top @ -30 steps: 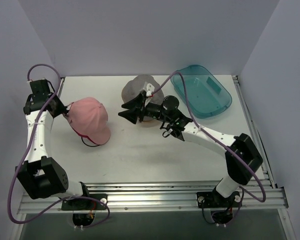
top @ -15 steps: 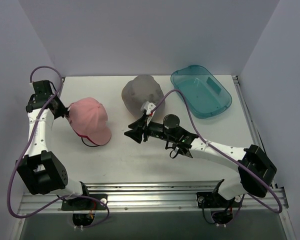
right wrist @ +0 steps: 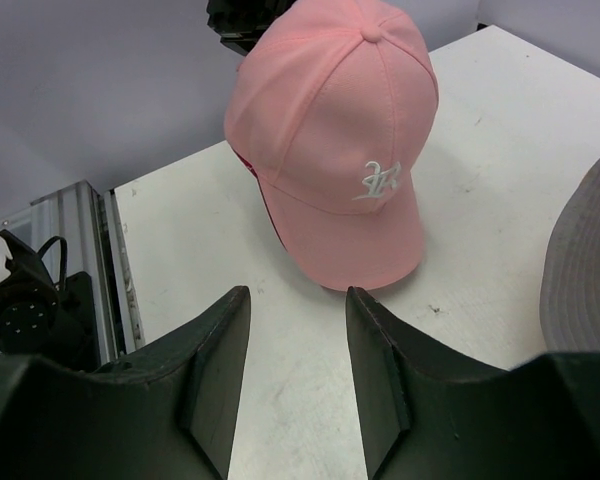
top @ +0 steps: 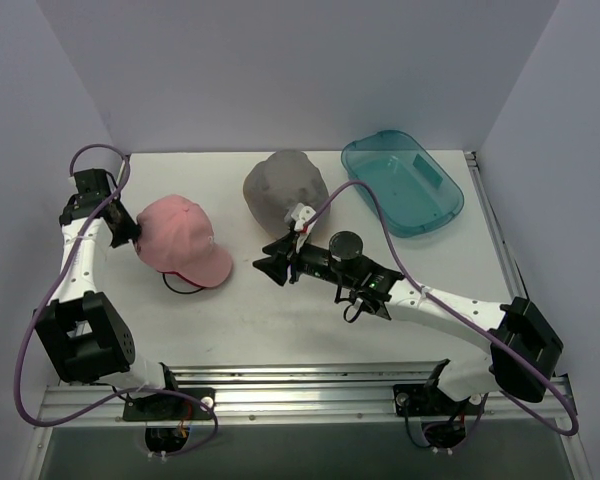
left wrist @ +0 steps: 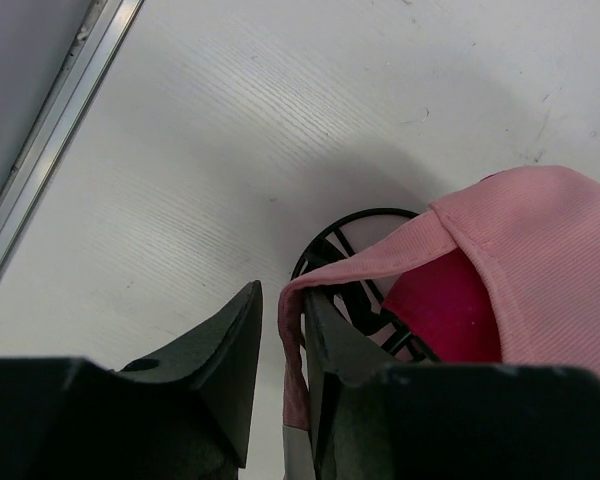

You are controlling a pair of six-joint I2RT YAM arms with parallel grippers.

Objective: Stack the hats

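The pale pink cap (top: 177,237) is sitting crown up at the left of the white wood-grained table (top: 280,335). It is a soft, finely ribbed fabric cap with six stitched panels, a covered button on top and a small white embroidered mark (right wrist: 382,180) above its curved brim, which is pointing toward the near right. Its inner lining is showing as a smoother, deeper red under the lifted pink rim. The cap is resting on a black wire-frame stand (left wrist: 352,216), whose round ring and thin spokes are peeking out under the cap's rear edge. The left gripper (left wrist: 283,292) is reaching in at the rear left of the pink cap. Its dark, wedge-shaped matte fingers (left wrist: 230,370) are standing only narrowly apart, and the cap's thin back band is hanging down between them. The band is lying against one finger and a sliver of table is showing beside the other, so I cannot tell whether it is being pinched. To the right of the pink cap, the right gripper (right wrist: 297,292) is hovering well above the table with its tips pointing at the brim, jaws spread wide and holding nothing. Beyond it, to the upper right of the pink cap, a grey bucket hat (top: 285,185) is lying as a rounded, felt-like mound. Farther right, a translucent teal plastic tub (top: 405,185) with rounded corners is sitting well apart from the pink cap.
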